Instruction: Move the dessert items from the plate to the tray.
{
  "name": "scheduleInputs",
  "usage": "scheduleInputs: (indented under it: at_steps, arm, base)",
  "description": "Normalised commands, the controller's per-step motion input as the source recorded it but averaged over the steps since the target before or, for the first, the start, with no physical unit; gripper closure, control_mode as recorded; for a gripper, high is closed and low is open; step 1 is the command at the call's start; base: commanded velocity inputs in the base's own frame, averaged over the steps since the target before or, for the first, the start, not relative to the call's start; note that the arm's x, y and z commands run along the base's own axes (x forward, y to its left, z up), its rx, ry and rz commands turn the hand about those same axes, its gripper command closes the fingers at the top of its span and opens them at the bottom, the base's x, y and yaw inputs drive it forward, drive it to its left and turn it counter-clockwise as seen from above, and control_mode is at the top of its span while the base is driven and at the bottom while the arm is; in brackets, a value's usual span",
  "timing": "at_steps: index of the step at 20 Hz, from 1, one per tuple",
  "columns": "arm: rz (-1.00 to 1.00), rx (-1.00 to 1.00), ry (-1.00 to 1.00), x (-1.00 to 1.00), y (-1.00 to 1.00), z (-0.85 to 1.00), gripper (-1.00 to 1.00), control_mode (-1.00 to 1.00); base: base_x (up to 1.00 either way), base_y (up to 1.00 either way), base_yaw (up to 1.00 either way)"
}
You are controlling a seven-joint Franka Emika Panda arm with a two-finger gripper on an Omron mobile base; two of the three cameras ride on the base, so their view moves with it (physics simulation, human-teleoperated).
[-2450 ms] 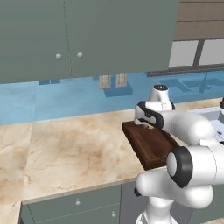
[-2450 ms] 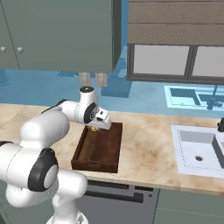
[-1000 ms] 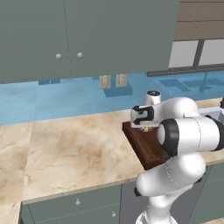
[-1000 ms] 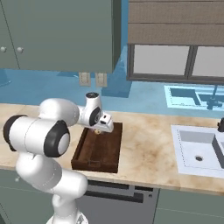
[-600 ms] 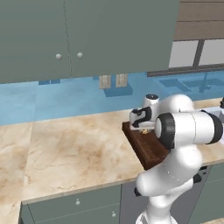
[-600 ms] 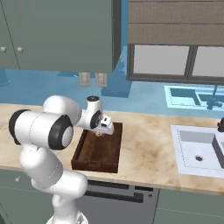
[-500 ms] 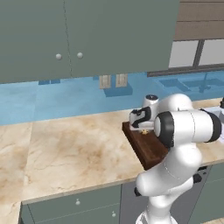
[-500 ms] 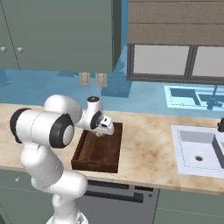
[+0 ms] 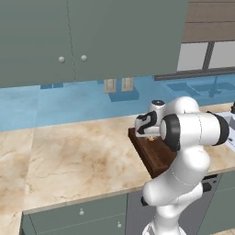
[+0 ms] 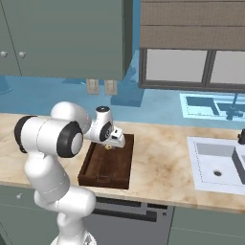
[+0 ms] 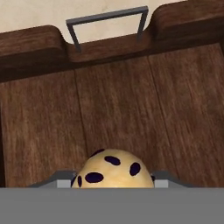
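Note:
A round tan-yellow dessert item [image 11: 113, 171] with dark specks sits between my gripper's [image 11: 113, 183] two fingertips [image 11: 61, 182], and the gripper is shut on it. It hangs just above the floor of the dark brown wooden tray [image 11: 113, 105], close to the end with the dark grey metal handle [image 11: 107, 19]. From the base views, the gripper [image 9: 149, 134] [image 10: 111, 143] is low over the far end of the tray [image 9: 158, 158] [image 10: 106, 168], with the dessert item [image 10: 109, 147] at its tip. The plate is out of view.
The tray lies on a beige marble counter [image 9: 78, 156]. A white sink [image 10: 217, 165] is set into the counter to the right. Wall outlets [image 9: 118, 85] sit on the blue backsplash, under grey upper cabinets [image 9: 69, 41].
The hand has come down a little toward the tray's far end with the dessert item in it. The tray has stayed put.

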Motion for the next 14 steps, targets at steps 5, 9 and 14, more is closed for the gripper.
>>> scheduleInputs:
  at_steps: [5,9,14]
  arm:
    - [0.0,0.0,0.0,0.0,0.0,-0.01,-1.0,-1.0]
    - [-0.01,0.0,-0.01,-0.12,0.0,0.14,-1.0,-1.0]
    - [0.0,0.0,-0.02,-0.26,0.0,0.58,-1.0,-1.0]
  base:
    - [0.0,0.0,0.0]
    - [0.0,0.0,0.0]
    - [0.0,0.0,0.0]
